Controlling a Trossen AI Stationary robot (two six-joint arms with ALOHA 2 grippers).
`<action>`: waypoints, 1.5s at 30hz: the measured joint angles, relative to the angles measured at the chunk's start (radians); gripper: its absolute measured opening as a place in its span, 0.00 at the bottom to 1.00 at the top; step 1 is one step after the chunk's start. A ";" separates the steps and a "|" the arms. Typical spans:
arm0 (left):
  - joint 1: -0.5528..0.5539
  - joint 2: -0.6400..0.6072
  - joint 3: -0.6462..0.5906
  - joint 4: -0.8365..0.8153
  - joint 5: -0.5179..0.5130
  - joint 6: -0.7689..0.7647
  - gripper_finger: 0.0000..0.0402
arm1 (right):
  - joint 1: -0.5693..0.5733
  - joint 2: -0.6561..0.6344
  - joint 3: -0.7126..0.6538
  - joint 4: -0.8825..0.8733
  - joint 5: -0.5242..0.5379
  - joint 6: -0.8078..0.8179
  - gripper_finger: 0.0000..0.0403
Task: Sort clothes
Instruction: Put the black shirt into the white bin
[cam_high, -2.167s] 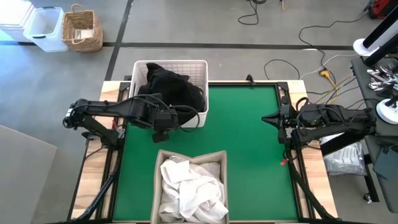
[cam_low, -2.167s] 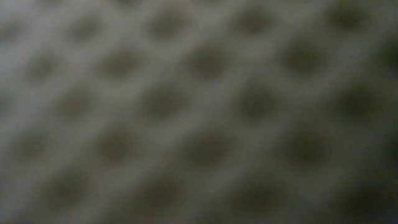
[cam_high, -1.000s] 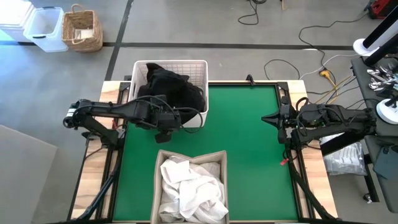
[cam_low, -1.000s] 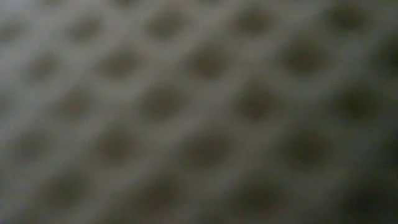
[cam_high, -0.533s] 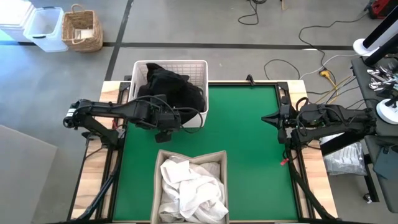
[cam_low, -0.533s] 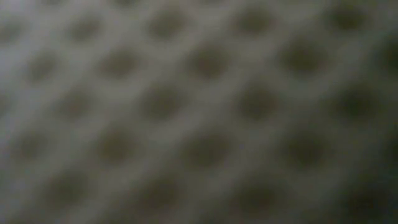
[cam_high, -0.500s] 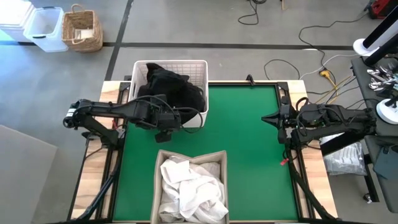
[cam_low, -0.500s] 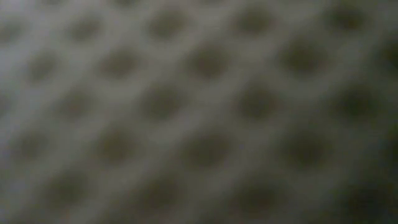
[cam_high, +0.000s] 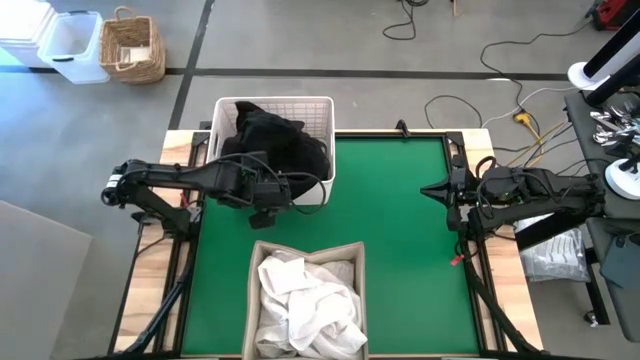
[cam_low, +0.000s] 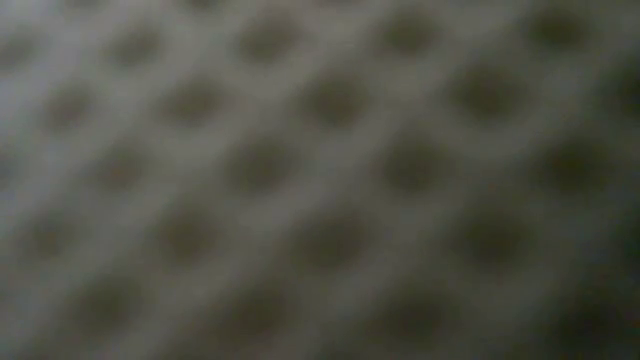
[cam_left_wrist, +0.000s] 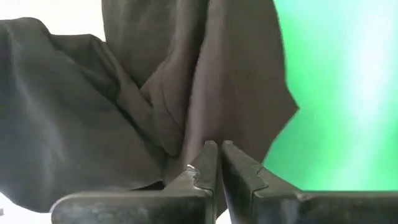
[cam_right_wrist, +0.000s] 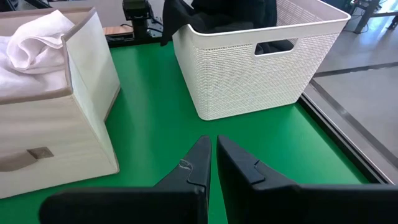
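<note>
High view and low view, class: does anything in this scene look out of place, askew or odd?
Yes. The black garment spills over the white basket's rim near the left gripper, which is shut. The low view shows only a blurred mesh pattern, so something sits right against that camera. The white clothes lie in a crumpled heap inside the fabric bin.

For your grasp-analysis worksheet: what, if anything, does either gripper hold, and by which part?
The left gripper is shut and holds nothing; the black garment hangs beyond its fingertips. The right gripper is shut and holds nothing.
</note>
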 joint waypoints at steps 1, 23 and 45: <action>0.000 0.000 0.000 0.000 -0.011 0.000 0.00 | 0.000 0.000 0.000 0.000 0.000 0.000 0.04; 0.002 -0.084 0.001 -0.014 0.016 -0.029 0.07 | 0.000 0.000 0.000 0.000 0.000 -0.006 0.04; 0.023 -0.043 -0.022 -0.016 -0.015 -0.002 0.23 | 0.000 0.000 0.000 0.000 0.000 -0.008 0.04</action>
